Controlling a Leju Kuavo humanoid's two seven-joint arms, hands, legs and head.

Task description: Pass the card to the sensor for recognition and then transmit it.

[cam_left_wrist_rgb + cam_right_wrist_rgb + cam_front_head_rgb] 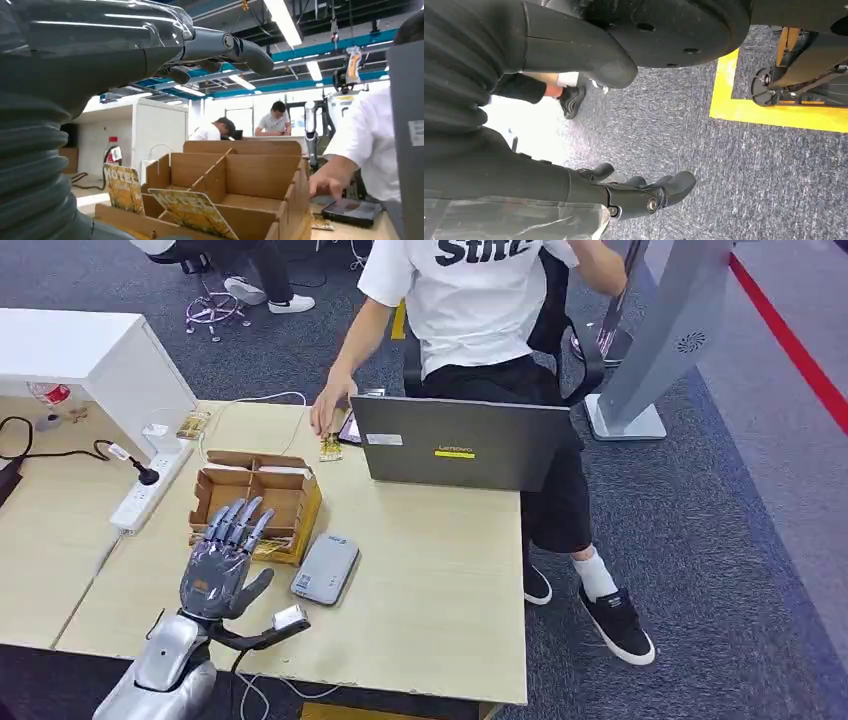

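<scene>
The opening step is judged to be in hand: the reach for a card, with no card yet taken.

The left hand (pixel 222 558) is held above the near edge of the open brown cardboard box with dividers (pixel 262 498), fingers spread wide and extended toward the box, nothing gripped. In the left wrist view the dark fingertips (pixel 250 52) are seen stretched out over the compartments, apart from the cardboard.

Yellow patterned cards (pixel 192 212) are seen standing tilted in the near compartments of the box; a second such card (pixel 122 187) is propped just beside. These are taken to be the task's cards, though the print is too blurred to be read.

A flat silver-grey rectangular device (pixel 325 568), presumed to be the sensor, is laid on the pale wooden table (pixel 430 590) just beside the box, on its right.

The right hand (pixel 644 192) is hung over grey carpet, fingers extended, nothing held; it is not counted as engaged.

A seated person in a white T-shirt (pixel 480 300) is placed at the far side of the table behind a grey laptop (pixel 460 443), one hand rested near a dark phone (pixel 352 210).

Next move, as judged: the hand is to be lowered into a near compartment, one card pinched by its upper edge without the neighbour being dragged, then lifted clear of the dividers and carried across to the silver-grey device.
</scene>
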